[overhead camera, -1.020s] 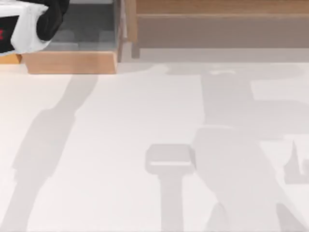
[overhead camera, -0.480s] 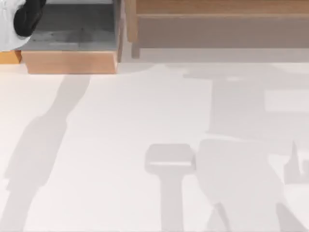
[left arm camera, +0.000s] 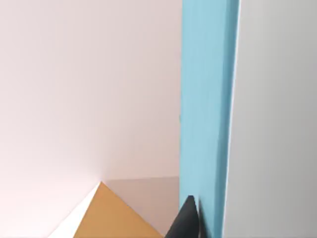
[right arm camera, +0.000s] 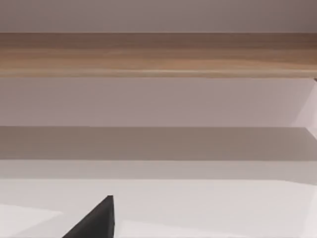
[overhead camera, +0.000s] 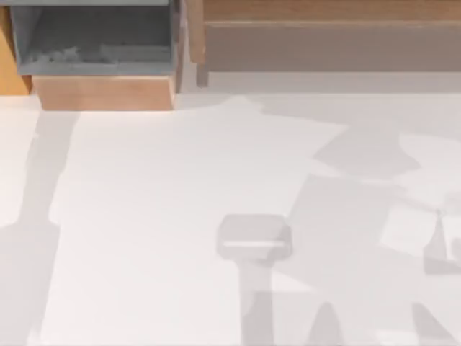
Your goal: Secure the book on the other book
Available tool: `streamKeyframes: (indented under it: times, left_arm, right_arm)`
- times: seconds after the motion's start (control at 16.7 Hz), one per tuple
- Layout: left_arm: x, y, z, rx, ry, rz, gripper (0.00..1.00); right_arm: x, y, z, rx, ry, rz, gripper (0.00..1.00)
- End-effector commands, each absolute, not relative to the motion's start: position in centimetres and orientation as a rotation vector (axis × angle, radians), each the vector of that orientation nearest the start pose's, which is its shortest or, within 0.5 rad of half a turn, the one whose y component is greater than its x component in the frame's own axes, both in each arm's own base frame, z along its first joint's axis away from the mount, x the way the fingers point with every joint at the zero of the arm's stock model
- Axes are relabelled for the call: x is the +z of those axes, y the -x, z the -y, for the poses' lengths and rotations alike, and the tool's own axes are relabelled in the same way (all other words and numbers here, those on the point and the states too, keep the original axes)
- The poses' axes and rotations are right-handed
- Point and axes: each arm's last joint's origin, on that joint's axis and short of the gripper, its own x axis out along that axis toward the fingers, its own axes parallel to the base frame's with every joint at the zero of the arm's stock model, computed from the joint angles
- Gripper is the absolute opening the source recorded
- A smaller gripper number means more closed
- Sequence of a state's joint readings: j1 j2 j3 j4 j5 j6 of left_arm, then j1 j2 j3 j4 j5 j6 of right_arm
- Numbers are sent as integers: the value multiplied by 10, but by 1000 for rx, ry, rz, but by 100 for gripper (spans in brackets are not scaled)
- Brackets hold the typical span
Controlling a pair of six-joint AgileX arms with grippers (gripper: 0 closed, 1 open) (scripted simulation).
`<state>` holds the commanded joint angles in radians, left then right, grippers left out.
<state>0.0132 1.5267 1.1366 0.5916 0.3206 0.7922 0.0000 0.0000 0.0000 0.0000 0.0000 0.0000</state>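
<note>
Blue book (left arm camera: 205,109) stands upright against my left pincer (left arm camera: 187,220), which has left the top view since a moment ago; whether it grips I cannot tell. Grey book (overhead camera: 94,36) lies uncovered, stacking undone.

Matt white table (overhead camera: 180,216), wooden rail (overhead camera: 324,11) (visible grain), smooth blue panel (left arm camera: 205,99)

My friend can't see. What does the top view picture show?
A white table crossed by grey shadows. At its far left edge sits a wooden box with a grey inside, and a long wooden shelf runs along the far right edge.
</note>
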Motion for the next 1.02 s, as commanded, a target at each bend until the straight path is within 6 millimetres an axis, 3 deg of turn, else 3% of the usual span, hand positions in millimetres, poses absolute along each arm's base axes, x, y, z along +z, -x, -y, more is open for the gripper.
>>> streamKeyframes:
  times: [0.12,0.24,0.48,0.78,1.02]
  left_arm:
    - [339,-339,-26,-205,-1016,319,0]
    - [321,-322,-54,-221,-1214,287,0]
    - [254,-287,-118,-287,-1478,88,0]
    - [165,-223,-171,-394,-1550,-199,0]
    - [125,-179,-191,-429,-1544,-349,0]
  right_arm:
    - [160,-106,1,0,0,0,100]
    - [160,-106,1,0,0,0,100]
    - [160,-106,1,0,0,0,100]
    - [160,-106,1,0,0,0,100]
    - [160,-106,1,0,0,0,100]
